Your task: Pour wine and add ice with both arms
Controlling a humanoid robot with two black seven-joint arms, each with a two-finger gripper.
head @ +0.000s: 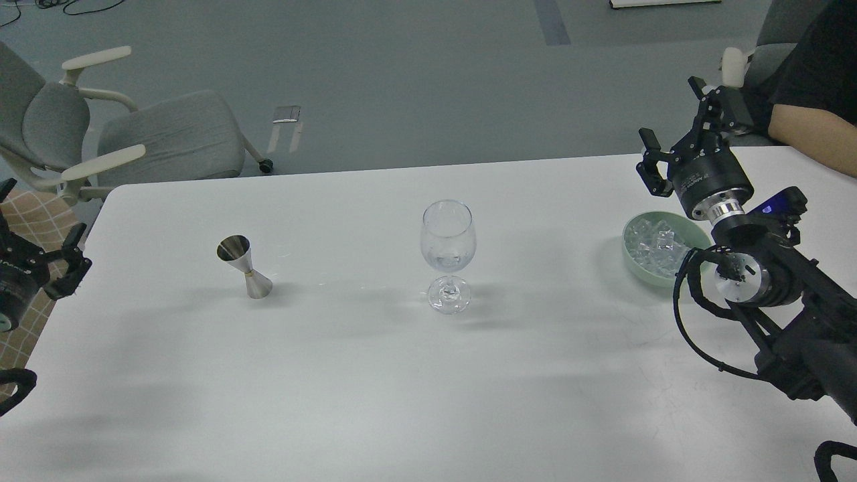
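While the right hand (pixel 676 127) hangs spread at upper right, ice (pixel 659 246) fills the green bowl (pixel 635 262). Left hand (pixel 47 258) at left edge looks spread.

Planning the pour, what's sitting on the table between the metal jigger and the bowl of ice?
In the head view, only the empty wine glass stands between the jigger and the ice bowl; the rest is bare table.

We see a white table (pixel 375 395) with rounded far corners. On it a steel jigger (pixel 245 266) stands upright toward our left, a clear stemmed wine glass (pixel 448 256) stands upright near the middle, and a pale green bowl (pixel 633 258) sits toward our right, holding a pile of ice (pixel 656 244).
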